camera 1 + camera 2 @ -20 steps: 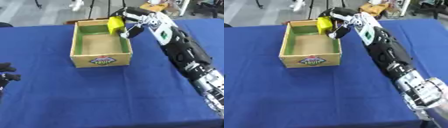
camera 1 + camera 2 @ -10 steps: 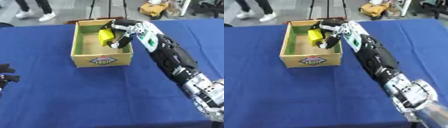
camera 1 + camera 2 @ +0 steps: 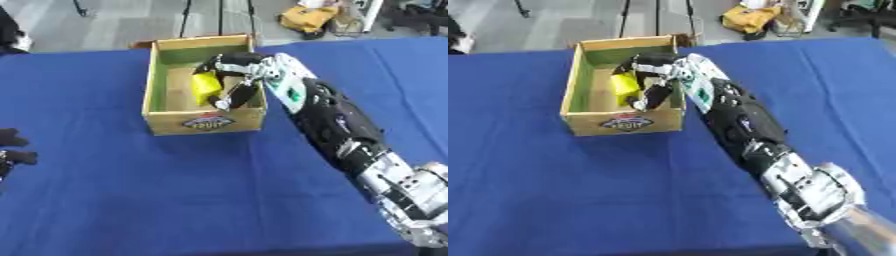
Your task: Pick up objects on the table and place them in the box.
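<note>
Yellow is what I have pinched in my right hand point(image 3: 234, 82): a small yellow block point(image 3: 206, 87), my fingers point(image 3: 225, 102) curled round it from above and beside. It sits in the upper middle of the frame, inside the walls of the cardboard box point(image 3: 160, 121), over the box's brown floor; whether it already touches that floor I cannot tell. My arm reaches in across the box's right wall from the lower right of the frame.

I judge this to be the placing step, nearly at its end. The next move calls for spreading my fingers so the block drops free, then lifting the hand straight up without catching the box's rim.

My left hand point(image 3: 10, 148) hangs idle at the left edge of the frame above the blue counter point(image 3: 157, 195); whether its fingers are spread or curled I cannot tell. I see nothing else on the counter to pick up.
</note>
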### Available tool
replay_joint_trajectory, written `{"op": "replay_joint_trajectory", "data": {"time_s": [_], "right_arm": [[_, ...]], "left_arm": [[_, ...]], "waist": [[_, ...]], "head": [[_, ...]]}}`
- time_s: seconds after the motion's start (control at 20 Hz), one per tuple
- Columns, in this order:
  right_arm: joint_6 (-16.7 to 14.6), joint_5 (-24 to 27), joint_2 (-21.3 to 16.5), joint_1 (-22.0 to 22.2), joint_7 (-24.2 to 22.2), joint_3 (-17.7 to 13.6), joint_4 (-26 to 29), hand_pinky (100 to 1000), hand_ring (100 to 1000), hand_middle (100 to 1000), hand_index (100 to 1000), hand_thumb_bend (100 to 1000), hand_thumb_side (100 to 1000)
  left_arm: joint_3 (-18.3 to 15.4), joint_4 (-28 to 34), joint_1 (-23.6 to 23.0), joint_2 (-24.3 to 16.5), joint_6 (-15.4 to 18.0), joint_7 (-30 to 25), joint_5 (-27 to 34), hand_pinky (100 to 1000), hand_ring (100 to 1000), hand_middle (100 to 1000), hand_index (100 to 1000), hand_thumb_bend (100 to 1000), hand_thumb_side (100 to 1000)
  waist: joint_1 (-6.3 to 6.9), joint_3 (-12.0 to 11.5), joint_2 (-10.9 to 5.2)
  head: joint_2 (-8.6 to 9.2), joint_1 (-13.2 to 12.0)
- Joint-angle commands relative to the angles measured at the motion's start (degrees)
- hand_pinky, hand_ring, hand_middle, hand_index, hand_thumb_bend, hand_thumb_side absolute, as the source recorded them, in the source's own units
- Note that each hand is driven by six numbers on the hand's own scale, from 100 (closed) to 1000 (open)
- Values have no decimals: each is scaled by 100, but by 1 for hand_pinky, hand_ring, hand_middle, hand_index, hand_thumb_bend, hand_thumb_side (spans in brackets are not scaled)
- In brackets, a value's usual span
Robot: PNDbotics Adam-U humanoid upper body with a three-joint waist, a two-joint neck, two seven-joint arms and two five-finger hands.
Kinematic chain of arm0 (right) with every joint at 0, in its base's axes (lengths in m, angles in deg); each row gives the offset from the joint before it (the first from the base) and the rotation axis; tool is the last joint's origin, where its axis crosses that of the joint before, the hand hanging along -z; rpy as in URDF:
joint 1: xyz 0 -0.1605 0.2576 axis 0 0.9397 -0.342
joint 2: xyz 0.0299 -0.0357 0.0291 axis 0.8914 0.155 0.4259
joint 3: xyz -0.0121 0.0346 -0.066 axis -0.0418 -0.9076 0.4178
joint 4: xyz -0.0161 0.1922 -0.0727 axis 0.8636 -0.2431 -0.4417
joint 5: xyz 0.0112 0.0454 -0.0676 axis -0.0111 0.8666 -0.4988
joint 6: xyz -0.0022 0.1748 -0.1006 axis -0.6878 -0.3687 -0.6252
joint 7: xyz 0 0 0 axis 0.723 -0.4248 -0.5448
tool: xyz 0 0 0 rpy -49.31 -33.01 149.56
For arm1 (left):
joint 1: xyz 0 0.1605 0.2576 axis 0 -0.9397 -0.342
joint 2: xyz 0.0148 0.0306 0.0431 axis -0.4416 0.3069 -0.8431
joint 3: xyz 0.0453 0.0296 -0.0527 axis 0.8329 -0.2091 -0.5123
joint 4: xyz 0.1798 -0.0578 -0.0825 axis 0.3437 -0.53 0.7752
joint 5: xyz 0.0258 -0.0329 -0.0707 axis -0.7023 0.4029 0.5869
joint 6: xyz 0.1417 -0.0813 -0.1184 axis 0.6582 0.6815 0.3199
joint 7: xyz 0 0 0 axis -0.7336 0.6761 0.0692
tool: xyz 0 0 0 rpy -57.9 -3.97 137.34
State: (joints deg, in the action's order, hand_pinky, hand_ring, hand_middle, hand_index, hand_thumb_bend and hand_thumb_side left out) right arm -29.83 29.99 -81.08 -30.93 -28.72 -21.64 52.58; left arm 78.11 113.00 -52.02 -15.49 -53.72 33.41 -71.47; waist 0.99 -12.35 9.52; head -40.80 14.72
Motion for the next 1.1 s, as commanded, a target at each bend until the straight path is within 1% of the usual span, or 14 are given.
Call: {"op": "replay_joint_trajectory", "data": {"time_s": [0.05,0.1,0.15,0.2,0.25,0.3,0.35,0.4,0.55,0.6,0.65,0.7,0.8,1.1], "right_arm": [[-37,-135,-9,-16,-26,-35,-106,760,592,402,676,100,223],[-50,-150,-4,-8,-30,-40,-129,769,615,448,697,100,269],[-67,-158,-2,-4,-33,-45,-143,777,638,496,722,100,286],[-84,-157,-2,-4,-33,-51,-148,788,672,567,757,100,311],[-96,-152,-3,-6,-35,-57,-150,792,683,595,773,100,327],[-108,-143,-4,-11,-36,-61,-148,803,713,677,815,100,398],[-120,-132,-6,-15,-38,-64,-145,806,721,707,828,100,425],[-129,-122,-7,-19,-42,-65,-141,815,741,756,856,100,477],[-152,-87,-11,-33,-53,-66,-115,825,767,809,889,100,546],[-159,-72,-15,-40,-59,-64,-101,831,783,837,904,130,590],[-164,-57,-23,-50,-70,-60,-82,834,789,845,909,149,604],[-165,-41,-32,-61,-81,-58,-58,840,802,865,922,198,643],[-156,5,-54,-90,-98,-58,7,844,810,879,928,239,671],[-81,59,-95,-138,-130,-51,98,843,810,880,928,235,667]], "left_arm": [[4,74,78,-64,7,-26,24,725,502,587,733,740,925],[3,73,78,-64,6,-24,22,725,502,586,733,740,924],[2,74,78,-63,6,-23,23,725,502,586,733,741,924],[2,74,78,-62,7,-23,24,725,502,586,733,741,924],[3,74,79,-62,6,-23,26,725,502,586,733,741,924],[4,74,81,-61,6,-25,27,725,502,586,733,742,924],[5,75,83,-62,6,-26,28,725,502,586,733,742,923],[6,75,84,-63,5,-27,29,725,502,586,733,742,923],[5,75,83,-64,5,-26,30,725,501,586,733,743,923],[3,74,82,-65,5,-24,29,725,501,585,733,743,923],[2,74,80,-65,5,-22,29,725,501,585,733,744,923],[1,73,79,-66,4,-21,28,725,501,585,733,744,922],[-1,72,79,-67,4,-18,27,725,501,585,733,744,922],[-1,70,82,-73,2,-15,23,725,500,585,733,745,922]], "waist": [[23,-20,-77],[24,-23,-76],[24,-25,-76],[24,-24,-76],[23,-23,-77],[22,-21,-78],[20,-19,-81],[18,-18,-83],[15,-13,-90],[12,-12,-92],[9,-12,-94],[5,-12,-96],[-4,-9,-101],[-29,-6,-107]], "head": [[-11,15],[-13,15],[-14,16],[-13,15],[-11,16],[-8,17],[-6,18],[-3,20],[3,13],[4,11],[6,8],[7,5],[12,1],[19,-6]]}}
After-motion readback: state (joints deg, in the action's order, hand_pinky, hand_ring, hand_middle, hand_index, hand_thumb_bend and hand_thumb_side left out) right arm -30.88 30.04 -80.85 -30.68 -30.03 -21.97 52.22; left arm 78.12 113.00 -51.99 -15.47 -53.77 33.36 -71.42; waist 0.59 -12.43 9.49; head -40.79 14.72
